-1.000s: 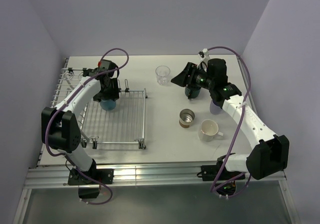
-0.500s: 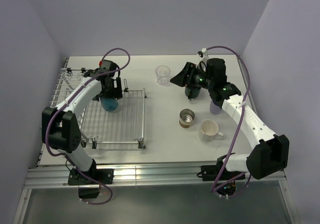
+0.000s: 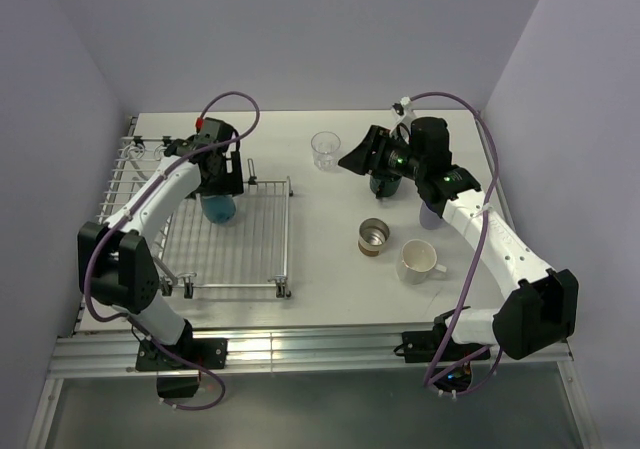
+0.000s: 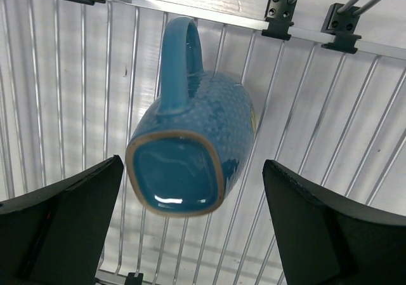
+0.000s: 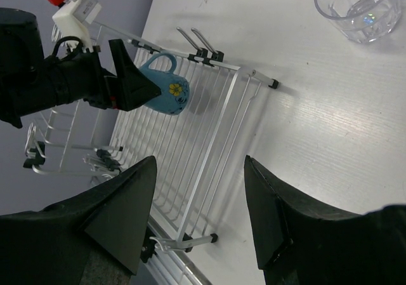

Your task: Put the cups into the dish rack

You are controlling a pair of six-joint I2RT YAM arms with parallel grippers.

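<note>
- Top cam: dish rack (image 3: 230, 244) sits on L part of table (image 3: 330, 294). Light blue mug (image 3: 218, 207) is inside it, nr far rail, under left gripper (image 3: 222, 177).
- R of rack on table: glass tumbler (image 3: 325, 150), brown metal-lined cup (image 3: 373, 236), white mug (image 3: 420, 261), lavender cup (image 3: 431, 216). Dark teal mug (image 3: 382, 182) is partly hidden under right arm.
- Right gripper (image 3: 356, 156) hangs betw tumbler & teal mug.
- L wrist cam: blue mug (image 4: 190, 152) rests on rack wires (image 4: 330, 107), base twd cam. Jaws are wide apart, flanking it, gripping nothing; clear gap on R side.
- R wrist cam: right gripper (image 5: 200, 161) jaws are well apart w/ nothing betw them. Rack (image 5: 216, 126) w/ blue mug (image 5: 166, 94) is beyond, tumbler (image 5: 358, 9) upper R.
</note>
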